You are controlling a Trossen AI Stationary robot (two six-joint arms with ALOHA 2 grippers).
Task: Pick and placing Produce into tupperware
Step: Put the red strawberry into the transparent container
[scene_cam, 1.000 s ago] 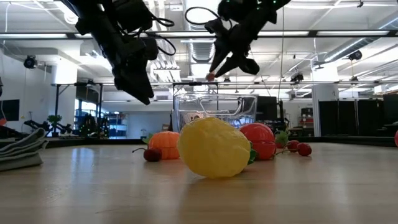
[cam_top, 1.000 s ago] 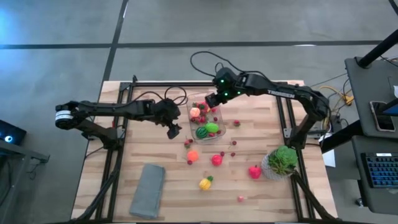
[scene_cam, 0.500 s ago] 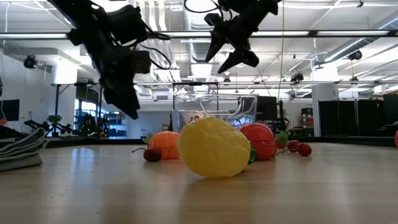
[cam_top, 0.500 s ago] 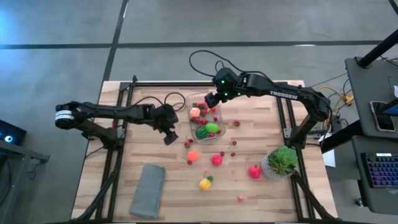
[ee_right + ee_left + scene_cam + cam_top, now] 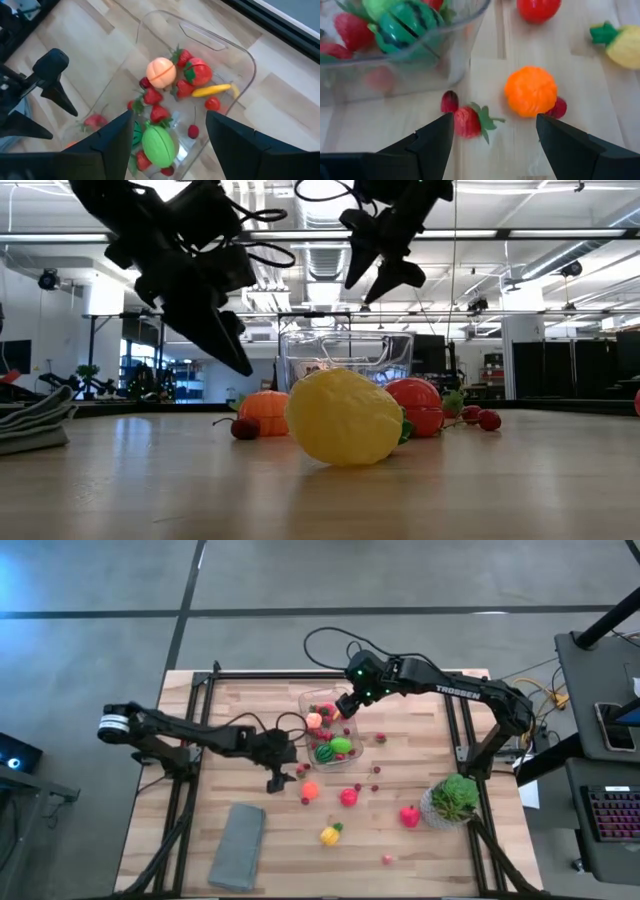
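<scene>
Broadly, we see the table [image 5: 420,850] carrying a grey cloth [image 5: 237,845] near its front left and a potted plant [image 5: 455,798] at the right. Our two arms come next. The left gripper [image 5: 276,780] hangs low just left of the tub [image 5: 357,752], fingers apart and empty, over a strawberry [image 5: 468,121] and a dark berry [image 5: 449,101], with the orange [image 5: 531,91] just beside them. The right gripper [image 5: 346,706] hovers above the tub's far end, fingers apart, holding nothing. The clear tub sits mid-table and holds a peach [image 5: 161,72], a banana [image 5: 212,90], a green fruit [image 5: 158,144], a watermelon [image 5: 405,27] and strawberries. Loose produce lies in front of it: a tomato [image 5: 348,797], a yellow fruit [image 5: 330,834], a red fruit [image 5: 409,816], and scattered cherries [image 5: 376,770].
</scene>
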